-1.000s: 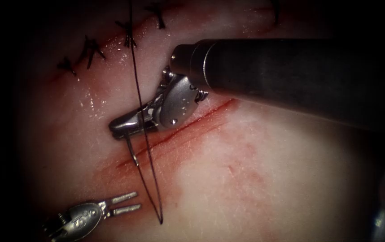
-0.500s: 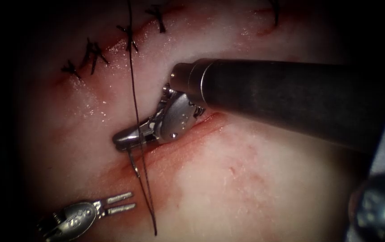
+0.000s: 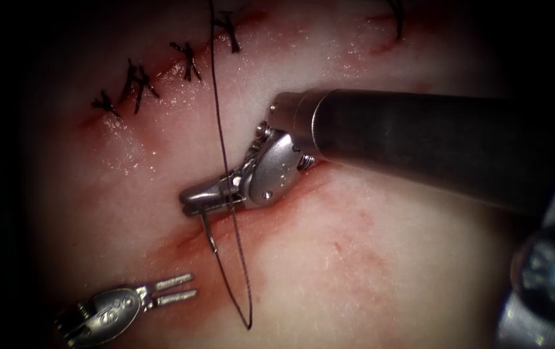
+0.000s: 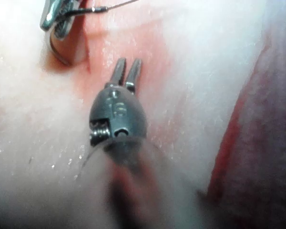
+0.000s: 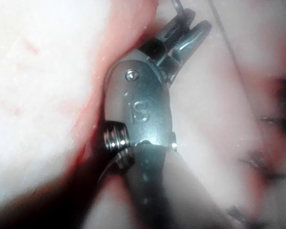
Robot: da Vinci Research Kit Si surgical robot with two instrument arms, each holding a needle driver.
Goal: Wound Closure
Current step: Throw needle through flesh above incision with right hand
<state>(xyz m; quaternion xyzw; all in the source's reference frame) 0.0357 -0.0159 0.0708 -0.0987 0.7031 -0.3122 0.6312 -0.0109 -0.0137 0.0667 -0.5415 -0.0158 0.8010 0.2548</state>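
Note:
The right tool (image 3: 193, 197) comes in from the right and lies over the open cut (image 3: 290, 194), with its jaws shut on the curved needle (image 3: 208, 232). A short length of needle hangs below the jaws onto the red cut line. Its far end is hidden behind the jaws, so I cannot tell whether it sits in the tissue. Dark thread (image 3: 222, 148) drops from the top, crosses the jaws, loops low (image 3: 248, 323) and rises to the needle's lower end. The left tool (image 3: 177, 289) rests at lower left, open, holding nothing. The left wrist view shows the left tool's fingers (image 4: 119, 71) and the needle (image 4: 57, 52).
A second cut at the upper left is closed with several dark knotted stitches (image 3: 138, 81). Red fluid (image 3: 180, 242) stains the tissue along the open cut. The right tool's thick shaft (image 3: 433, 142) spans the right half above the tissue. The right wrist view shows the right tool's jaws (image 5: 186, 28).
The right tool has shifted to the right and slightly down along the cut, carrying the needle. The hanging thread and its loop moved right with it. The left tool has stayed put.

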